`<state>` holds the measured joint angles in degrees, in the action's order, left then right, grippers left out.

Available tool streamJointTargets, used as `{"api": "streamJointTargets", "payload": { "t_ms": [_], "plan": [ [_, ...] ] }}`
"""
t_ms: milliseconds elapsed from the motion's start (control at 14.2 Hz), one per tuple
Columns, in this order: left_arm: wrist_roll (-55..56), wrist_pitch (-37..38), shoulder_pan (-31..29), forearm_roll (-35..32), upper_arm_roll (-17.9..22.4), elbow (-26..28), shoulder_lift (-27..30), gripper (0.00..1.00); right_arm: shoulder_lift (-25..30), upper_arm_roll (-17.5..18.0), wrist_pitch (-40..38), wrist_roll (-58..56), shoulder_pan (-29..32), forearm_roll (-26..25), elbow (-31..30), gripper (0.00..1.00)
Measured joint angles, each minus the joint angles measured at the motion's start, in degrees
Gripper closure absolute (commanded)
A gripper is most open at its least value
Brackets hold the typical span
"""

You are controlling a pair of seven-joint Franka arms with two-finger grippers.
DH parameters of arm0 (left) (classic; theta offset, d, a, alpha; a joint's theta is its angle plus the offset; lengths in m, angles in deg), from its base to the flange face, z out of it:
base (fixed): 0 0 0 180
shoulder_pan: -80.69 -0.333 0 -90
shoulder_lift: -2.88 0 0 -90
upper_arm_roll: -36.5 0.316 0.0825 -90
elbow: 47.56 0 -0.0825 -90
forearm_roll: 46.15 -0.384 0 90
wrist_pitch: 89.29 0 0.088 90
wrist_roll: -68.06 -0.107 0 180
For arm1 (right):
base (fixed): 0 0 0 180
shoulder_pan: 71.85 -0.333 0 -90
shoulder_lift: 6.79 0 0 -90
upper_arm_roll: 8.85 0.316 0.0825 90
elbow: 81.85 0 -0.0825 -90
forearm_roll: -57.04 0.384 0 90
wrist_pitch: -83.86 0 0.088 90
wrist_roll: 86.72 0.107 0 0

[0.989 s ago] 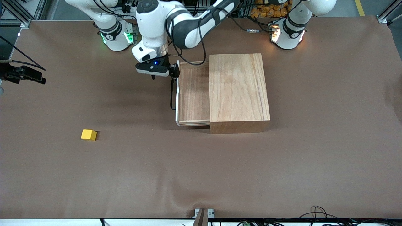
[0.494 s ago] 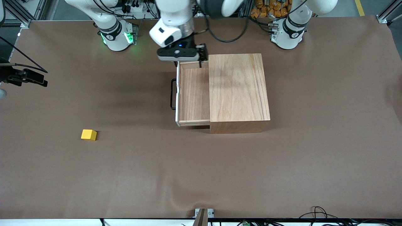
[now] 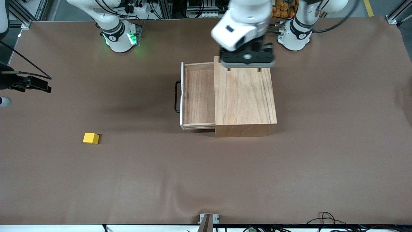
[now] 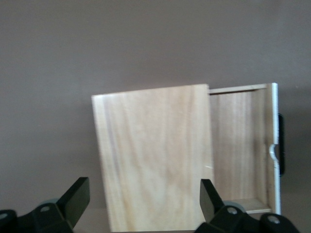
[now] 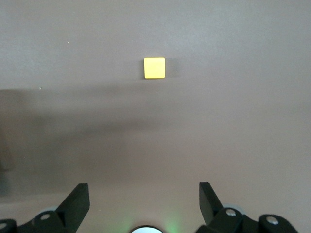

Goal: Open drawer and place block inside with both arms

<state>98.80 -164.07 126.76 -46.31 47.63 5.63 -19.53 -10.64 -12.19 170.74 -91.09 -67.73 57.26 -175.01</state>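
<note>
A brown table [image 3: 289,167] runs the whole width, with a strip of lab floor and aluminium framing along the robots' edge; two white arms stand there, one base lit green toward the right arm's end, one toward the left arm's end. The right arm rises out of the front view, and its right gripper [image 5: 141,206] shows at the front view's left edge and in its own wrist view, fingers spread wide and holding nothing, hanging over bare table with the block ahead of it; this arm is moving slowly downward. One yellow block [image 3: 91,138] lies alone toward the right arm's end, nearer the front camera than the drawer and well apart from it. One drawer [image 3: 198,95] stands pulled partway out of one wooden box [image 3: 244,93], its white front and black handle [image 3: 176,96] facing the right arm's end, its tray bare. The left arm bends down from its base, and the left gripper [image 3: 247,59] hangs over the box's edge nearest the bases, fingers wide and holding nothing. A second ago this gripper was at the drawer's front corner by the handle; it has since risen and swung across above the box; drawer and block have not moved.
</note>
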Motion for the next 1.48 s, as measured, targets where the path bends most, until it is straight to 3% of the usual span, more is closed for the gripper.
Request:
{"api": "streamJointTargets", "payload": {
  "t_ms": [424,777,1201,1483],
  "plan": [
    [-11.51,1.07,-12.77,0.06,-0.1,6.56,8.18,0.0,-3.5,-0.09,10.21,-6.77,4.34,0.0,-5.39,0.0],
    [-17.79,1.15,-21.94,0.09,-0.16,12.06,12.73,0.0,-6.45,-0.04,14.0,-7.27,4.7,0.0,-5.93,0.0],
    [-22.93,1.15,-29.31,0.11,-0.25,19.85,19.11,0.0,-14.31,0.0,23.91,-7.34,4.75,-0.04,-6.53,0.0],
    [-23.6,0.97,-30.49,0.11,-0.25,25.15,22.55,0.0,-19.96,0.1,31.99,-7.38,4.74,-0.05,-6.61,0.0]
  ]
}}
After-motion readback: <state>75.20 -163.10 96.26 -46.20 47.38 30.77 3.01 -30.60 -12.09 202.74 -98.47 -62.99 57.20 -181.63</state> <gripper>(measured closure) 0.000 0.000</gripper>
